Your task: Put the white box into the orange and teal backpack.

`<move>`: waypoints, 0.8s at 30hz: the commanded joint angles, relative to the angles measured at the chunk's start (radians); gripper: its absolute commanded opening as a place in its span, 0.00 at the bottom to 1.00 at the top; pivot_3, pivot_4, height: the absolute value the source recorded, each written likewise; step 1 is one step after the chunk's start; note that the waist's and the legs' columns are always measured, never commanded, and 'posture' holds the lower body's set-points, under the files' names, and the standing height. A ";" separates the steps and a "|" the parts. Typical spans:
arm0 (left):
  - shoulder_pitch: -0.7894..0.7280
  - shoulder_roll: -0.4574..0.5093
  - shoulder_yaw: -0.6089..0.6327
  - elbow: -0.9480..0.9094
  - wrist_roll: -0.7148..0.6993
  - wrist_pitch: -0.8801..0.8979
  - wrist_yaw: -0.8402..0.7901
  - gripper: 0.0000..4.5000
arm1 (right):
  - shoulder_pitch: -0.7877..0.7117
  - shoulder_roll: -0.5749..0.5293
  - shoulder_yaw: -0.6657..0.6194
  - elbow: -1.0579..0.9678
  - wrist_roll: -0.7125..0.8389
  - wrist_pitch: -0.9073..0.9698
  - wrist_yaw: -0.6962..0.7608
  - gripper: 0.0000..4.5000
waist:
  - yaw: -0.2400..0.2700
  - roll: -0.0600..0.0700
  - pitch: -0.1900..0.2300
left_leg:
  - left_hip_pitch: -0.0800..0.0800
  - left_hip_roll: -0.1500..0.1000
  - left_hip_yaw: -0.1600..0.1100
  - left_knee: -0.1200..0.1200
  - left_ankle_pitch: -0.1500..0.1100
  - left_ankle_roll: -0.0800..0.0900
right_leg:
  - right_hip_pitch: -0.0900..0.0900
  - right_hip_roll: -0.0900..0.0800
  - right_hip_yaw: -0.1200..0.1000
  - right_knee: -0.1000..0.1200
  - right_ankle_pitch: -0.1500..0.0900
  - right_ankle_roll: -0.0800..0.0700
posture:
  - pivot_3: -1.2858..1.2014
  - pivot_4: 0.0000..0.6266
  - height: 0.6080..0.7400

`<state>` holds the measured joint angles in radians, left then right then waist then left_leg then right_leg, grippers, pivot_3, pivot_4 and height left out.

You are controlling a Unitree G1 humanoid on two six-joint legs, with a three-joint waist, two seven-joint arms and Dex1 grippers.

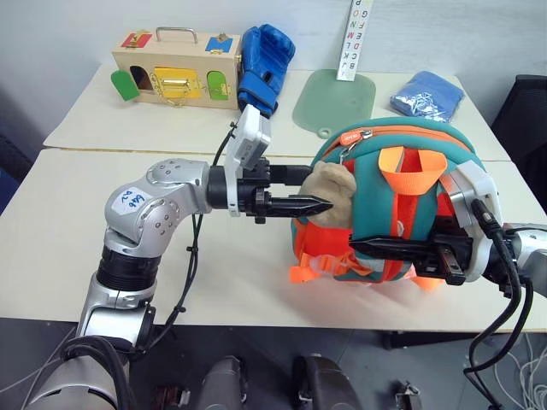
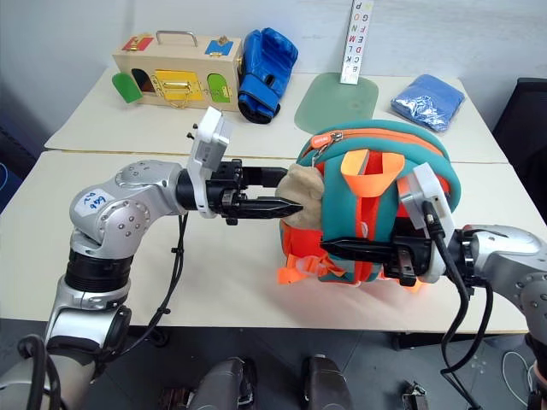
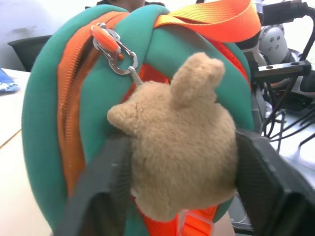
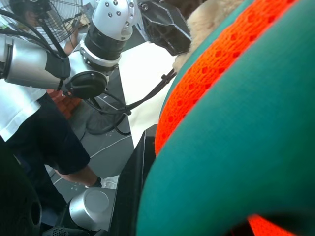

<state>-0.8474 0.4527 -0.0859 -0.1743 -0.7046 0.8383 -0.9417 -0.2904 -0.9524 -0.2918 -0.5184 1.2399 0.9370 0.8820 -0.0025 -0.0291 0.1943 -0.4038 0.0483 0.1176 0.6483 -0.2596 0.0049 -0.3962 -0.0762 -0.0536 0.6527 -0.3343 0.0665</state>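
Orange and teal backpack [image 1: 385, 171], zip closed

Backpack [image 1: 402, 205] stands between left gripper [image 1: 303, 190] and right gripper [image 1: 363, 248].

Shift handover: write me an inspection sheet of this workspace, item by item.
Surface: pale table, a second table butted behind it.
Job's things: orange and teal backpack upright on the near table, zipper shut, tan plush toy clipped to it; white box nothing seen.
Clutter: wooden box with coloured doors, blue boxing glove, green mat, blue cloth bundle, letter strip, all on the far table.
Hands: left hand with a finger on each side of the plush toy; right hand shut at the backpack's lower front.
Cables: black cables hang from both wrists.
Surroundings: white wall, dark chair at the right, a fan and a person standing in the right wrist view.
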 commanded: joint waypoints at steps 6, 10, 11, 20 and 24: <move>-0.036 0.029 0.060 0.006 -0.021 -0.002 -0.015 0.14 | 0.035 -0.008 -0.066 -0.024 0.015 -0.016 -0.011 0.00 | 0.001 0.000 0.000 | 0.000 0.000 0.000 0.000 0.000 0.000 | 0.000 0.000 0.000 0.000 0.000 0.000 | 0.52 0.24 1.00; -0.097 0.087 0.154 0.079 -0.042 0.032 0.011 0.08 | 0.102 -0.006 -0.099 -0.024 0.002 -0.020 -0.005 0.00 | 0.000 0.000 0.000 | 0.000 0.000 0.000 0.000 0.000 0.001 | 0.000 0.000 0.000 0.000 0.000 0.000 | 0.52 0.24 1.00; -0.104 0.121 0.173 0.110 -0.037 0.033 -0.006 0.08 | 0.118 -0.005 -0.110 -0.022 0.004 -0.020 -0.005 0.00 | -0.001 0.000 0.000 | 0.000 0.000 0.000 0.000 0.000 0.001 | 0.000 0.000 0.000 0.000 0.000 0.000 | 0.52 0.24 1.00; -0.014 0.399 0.034 0.275 0.157 -0.152 -0.296 0.08 | 0.260 0.078 -0.160 -0.003 -0.045 -0.089 0.000 0.00 | -0.002 0.000 0.000 | 0.000 0.000 0.001 -0.002 0.000 0.000 | -0.001 0.001 -0.001 -0.001 0.000 -0.001 | 0.52 0.24 1.00; 0.114 0.401 -0.068 0.230 0.272 -0.286 -0.316 0.08 | 0.257 0.110 -0.156 -0.006 -0.059 -0.116 -0.036 0.00 | -0.004 0.000 0.000 | 0.001 0.000 0.002 -0.002 -0.001 0.001 | -0.001 0.000 0.001 -0.001 -0.001 -0.001 | 0.52 0.24 1.00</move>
<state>-0.7624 0.8530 -0.1267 0.0716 -0.4952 0.5994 -1.2664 -0.0234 -0.8470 -0.4276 -0.5087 1.1773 0.8476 0.8570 -0.0060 -0.0288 0.1942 -0.4030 0.0489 0.1193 0.6466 -0.2617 0.0073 -0.3969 -0.0763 -0.0530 0.6522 -0.3348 0.0656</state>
